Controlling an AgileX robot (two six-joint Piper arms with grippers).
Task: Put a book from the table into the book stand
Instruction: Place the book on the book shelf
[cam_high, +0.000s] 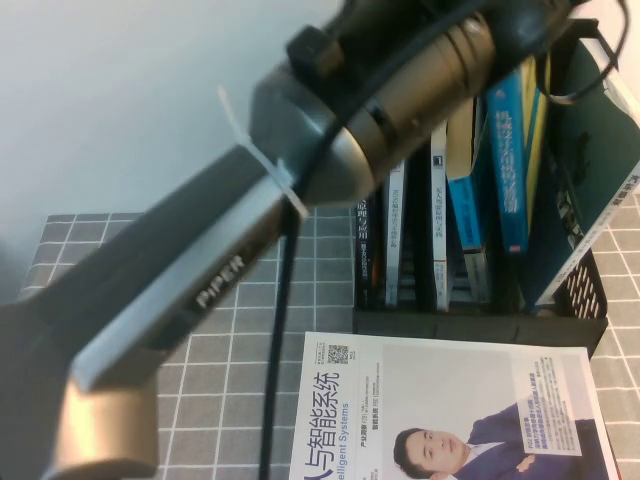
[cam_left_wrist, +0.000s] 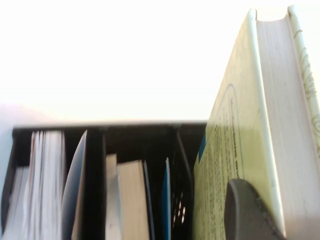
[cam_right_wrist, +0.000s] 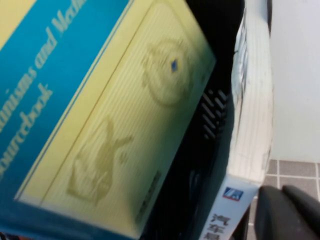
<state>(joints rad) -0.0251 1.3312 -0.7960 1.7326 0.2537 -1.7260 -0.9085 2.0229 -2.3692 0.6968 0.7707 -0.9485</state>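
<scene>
High view: left arm's silver link, stamped "PIPER", crosses the frame toward the black plastic book stand at the far right of the grey, white-gridded surface. Left gripper holds the book, pale yellow-green and thick, upright above the stand's right end; one dark finger pad presses its cover, so fingers grasping. Its blue band reads "...Sourcebook". Right gripper sits beside the stand; fingers' state: cannot tell. Glossy white book reads "Intelligent Systems".
</scene>
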